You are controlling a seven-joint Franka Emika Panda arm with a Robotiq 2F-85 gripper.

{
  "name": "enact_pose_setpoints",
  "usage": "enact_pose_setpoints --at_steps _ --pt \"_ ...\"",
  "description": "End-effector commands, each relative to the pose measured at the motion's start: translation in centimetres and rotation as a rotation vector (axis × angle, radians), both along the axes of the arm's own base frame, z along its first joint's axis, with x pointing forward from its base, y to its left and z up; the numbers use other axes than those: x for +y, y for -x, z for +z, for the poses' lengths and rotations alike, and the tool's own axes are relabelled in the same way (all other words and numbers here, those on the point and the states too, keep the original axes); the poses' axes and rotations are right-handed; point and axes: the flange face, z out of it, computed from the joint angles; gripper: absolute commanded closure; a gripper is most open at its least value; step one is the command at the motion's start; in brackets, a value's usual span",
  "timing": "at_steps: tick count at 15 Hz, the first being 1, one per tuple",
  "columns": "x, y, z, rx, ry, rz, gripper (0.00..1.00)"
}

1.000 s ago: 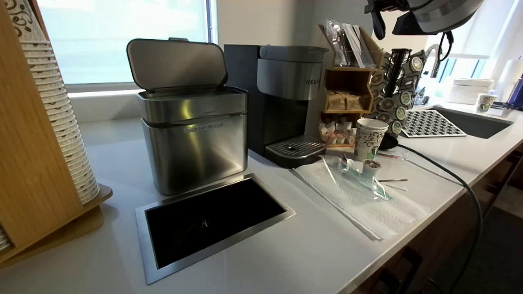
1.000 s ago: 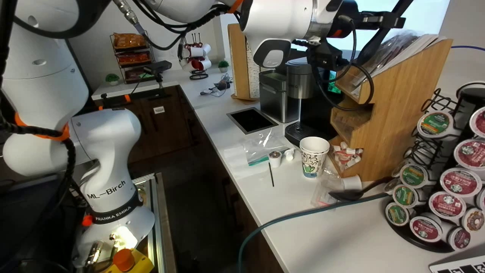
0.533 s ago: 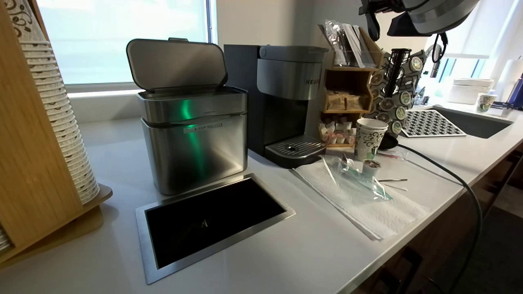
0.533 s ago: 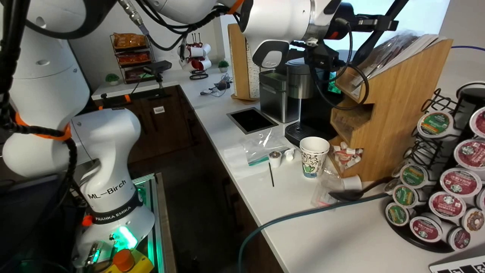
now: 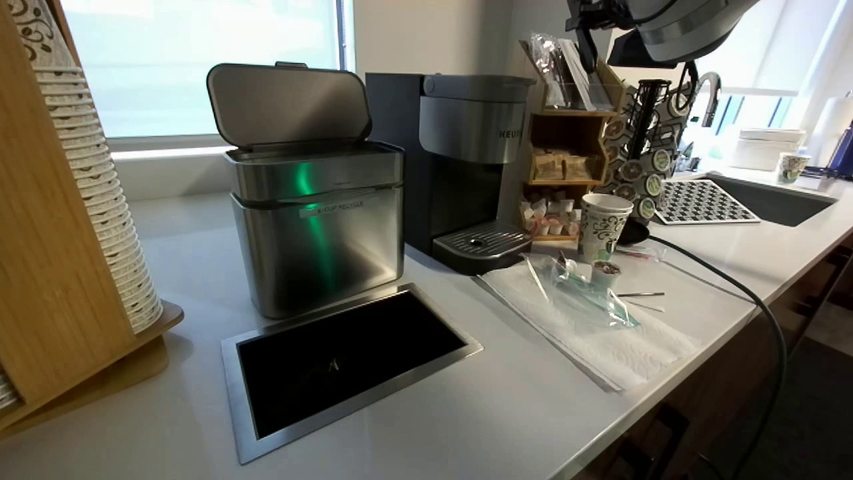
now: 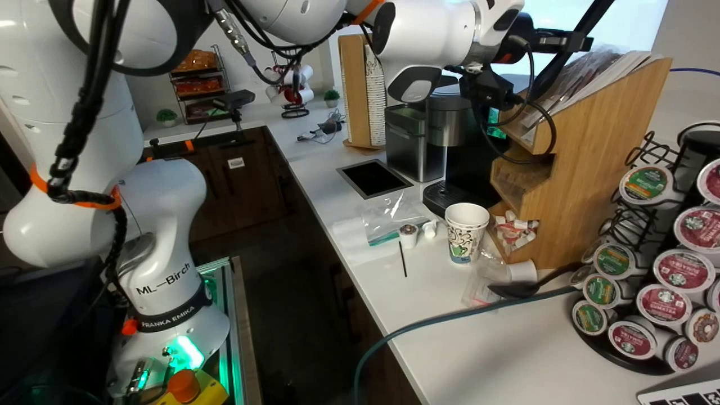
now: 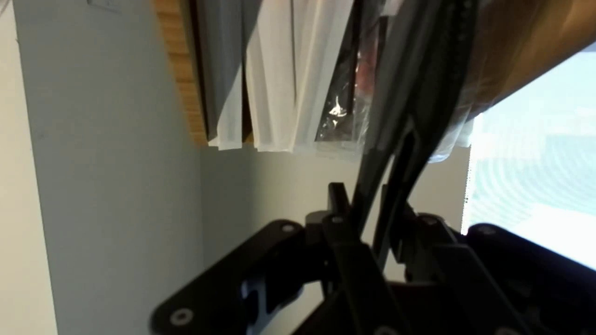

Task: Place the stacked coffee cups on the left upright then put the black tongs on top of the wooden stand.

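My gripper (image 7: 364, 202) is closed around the black tongs (image 7: 419, 102), whose two long arms reach upward in the wrist view. In an exterior view the gripper (image 6: 576, 39) holds the black tongs (image 6: 548, 76) on a slant near the upper front of the wooden stand (image 6: 602, 169). Papers and clear wrapped packets (image 7: 279, 83) fill the stand's top; whether the tongs touch them I cannot tell. Below, the stacked coffee cups (image 6: 467, 233) stand upright on the counter, rims up, in front of the stand. Both exterior views show these cups (image 5: 603, 227).
A coffee machine (image 5: 473, 127) adjoins the stand, with a lidded steel bin (image 5: 320, 233) beyond. A pod carousel (image 6: 669, 270) flanks the stand's other side. On the counter lie a plastic bag (image 6: 391, 214), a dark spoon (image 6: 520, 289) and a cable (image 6: 427, 323).
The arm has swung over, carrying the tongs leftward in an exterior view, closer to the stand's top. The light on the robot's base turned from white to green. The cups have not moved.
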Motion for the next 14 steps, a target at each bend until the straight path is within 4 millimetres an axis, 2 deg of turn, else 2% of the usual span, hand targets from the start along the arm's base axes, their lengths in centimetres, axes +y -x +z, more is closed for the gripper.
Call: enact_pose_setpoints --at_steps 1,2,3,4,10,14 --pt "-0.2 -1.5 -0.5 -0.006 0.023 0.003 0.94" --pt "0.0 -0.8 -0.4 0.002 0.0 0.005 0.77" --pt "0.1 -0.9 -0.6 0.003 0.002 0.006 0.77" --pt "0.0 -1.0 -0.6 0.003 0.004 0.005 0.94" --pt "0.2 -1.8 -3.6 0.014 -0.012 0.004 0.94" --pt "0.1 -2.2 -5.0 0.022 -0.003 0.016 0.94"
